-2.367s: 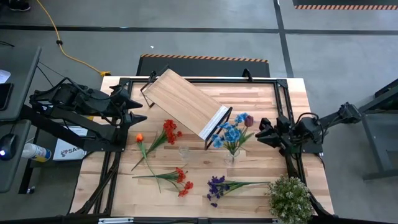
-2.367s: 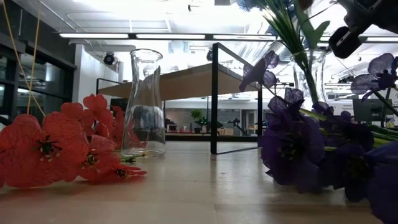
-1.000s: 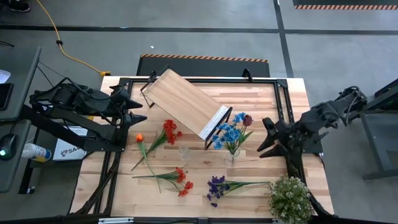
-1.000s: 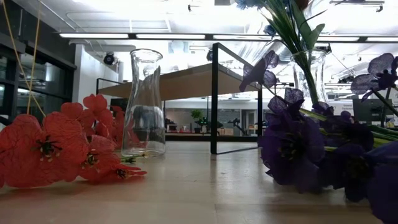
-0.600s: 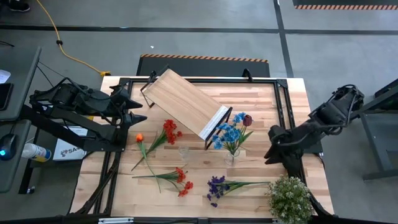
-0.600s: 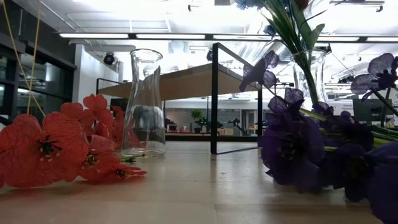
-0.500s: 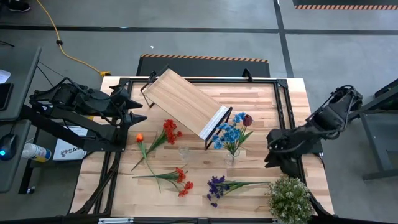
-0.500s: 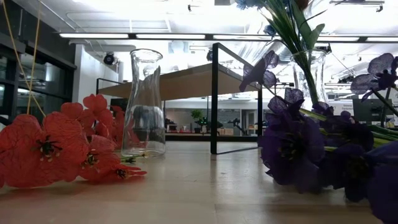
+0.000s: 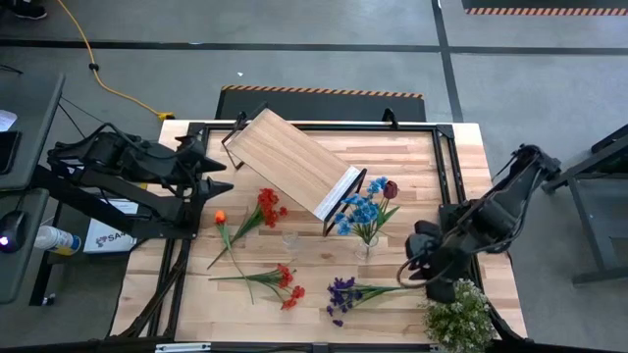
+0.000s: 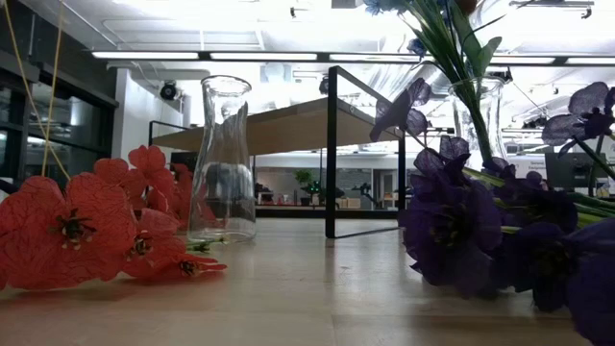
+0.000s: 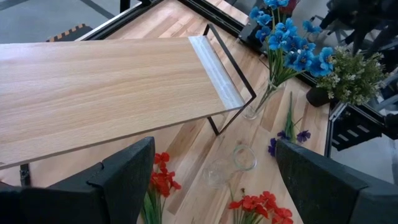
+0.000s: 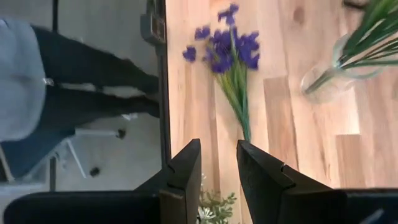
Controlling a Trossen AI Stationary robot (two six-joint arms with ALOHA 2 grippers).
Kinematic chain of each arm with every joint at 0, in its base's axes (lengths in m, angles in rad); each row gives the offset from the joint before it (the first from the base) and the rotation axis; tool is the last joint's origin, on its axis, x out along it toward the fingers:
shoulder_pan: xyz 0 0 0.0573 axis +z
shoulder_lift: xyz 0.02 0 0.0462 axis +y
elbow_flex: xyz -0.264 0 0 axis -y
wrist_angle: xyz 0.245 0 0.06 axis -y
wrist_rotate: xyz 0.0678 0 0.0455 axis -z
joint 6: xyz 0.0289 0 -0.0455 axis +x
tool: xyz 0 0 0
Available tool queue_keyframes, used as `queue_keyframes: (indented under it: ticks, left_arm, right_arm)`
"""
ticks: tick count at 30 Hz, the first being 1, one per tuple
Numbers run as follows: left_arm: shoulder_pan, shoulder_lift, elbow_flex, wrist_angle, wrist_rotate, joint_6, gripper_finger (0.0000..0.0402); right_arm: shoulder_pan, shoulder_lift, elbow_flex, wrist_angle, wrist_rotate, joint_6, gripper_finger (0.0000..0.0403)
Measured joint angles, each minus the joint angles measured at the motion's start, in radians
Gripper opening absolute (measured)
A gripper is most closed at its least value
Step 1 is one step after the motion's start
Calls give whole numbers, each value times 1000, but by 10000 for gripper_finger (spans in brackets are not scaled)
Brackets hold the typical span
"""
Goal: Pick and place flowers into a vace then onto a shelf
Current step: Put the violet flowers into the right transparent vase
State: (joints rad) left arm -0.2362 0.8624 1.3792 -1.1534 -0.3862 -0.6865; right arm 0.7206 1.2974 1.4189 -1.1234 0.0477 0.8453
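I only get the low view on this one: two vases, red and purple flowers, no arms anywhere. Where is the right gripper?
Observer: The right gripper is above the stem end of the purple flowers, near the table's right side.
Operator: Holding anything?
Observer: No. Its fingers are slightly apart with nothing between them.
Operator: And the left one?
Observer: The left gripper waits wide open at the table's left edge, beside the shelf.
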Motion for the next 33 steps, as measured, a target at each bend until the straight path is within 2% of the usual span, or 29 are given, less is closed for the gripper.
queue_keyframes:
  ticks: [13, 22, 33]
  left_arm:
    - [0, 59, 0, 0, 28, 0, 367]
    - [0, 71, 0, 0, 38, 0, 367]
    - [0, 72, 0, 0, 38, 0, 367]
  right_arm:
    - [1, 148, 0, -45, -16, 16, 94]
    - [43, 252, 0, -82, -19, 18, 94]
    - [48, 414, -1, -27, -69, -39, 94]
